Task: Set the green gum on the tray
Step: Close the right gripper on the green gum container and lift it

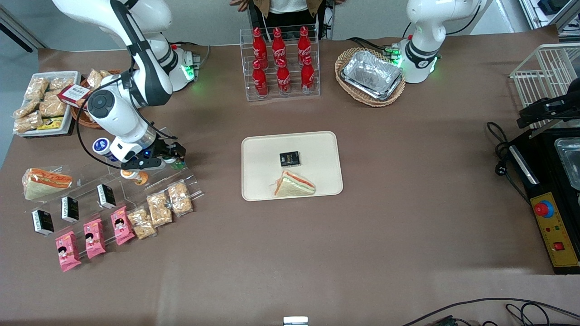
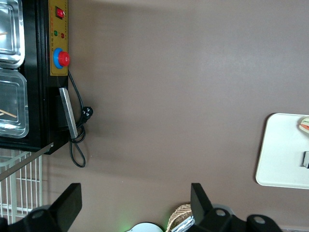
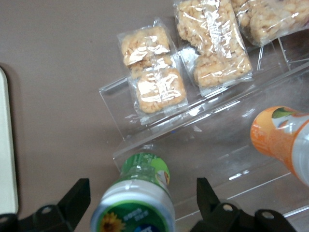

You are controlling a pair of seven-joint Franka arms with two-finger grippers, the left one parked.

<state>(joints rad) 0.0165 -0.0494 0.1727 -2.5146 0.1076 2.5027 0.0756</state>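
The green gum point(image 3: 143, 170) is a small canister with a green body and a white lid with green print. It stands on the clear acrylic stand point(image 3: 219, 159). My right gripper point(image 3: 141, 191) is open just above it, one finger on each side with a gap at both. In the front view the gripper point(image 1: 175, 154) hides most of the gum point(image 1: 178, 165), toward the working arm's end of the table. The cream tray point(image 1: 317, 149) lies at mid-table with a black box point(image 1: 289, 158) and a sandwich point(image 1: 294, 185) on it. Its rim shows in the right wrist view point(image 3: 6, 145).
An orange canister point(image 3: 282, 140) stands beside the gum on the stand, and a blue canister point(image 1: 101, 146) stands close by. Snack bags point(image 3: 153, 72), small black boxes point(image 1: 70, 208) and pink packs point(image 1: 94, 237) fill the lower steps. A rack of red bottles point(image 1: 281, 59) and a wicker basket point(image 1: 369, 77) stand farther from the front camera.
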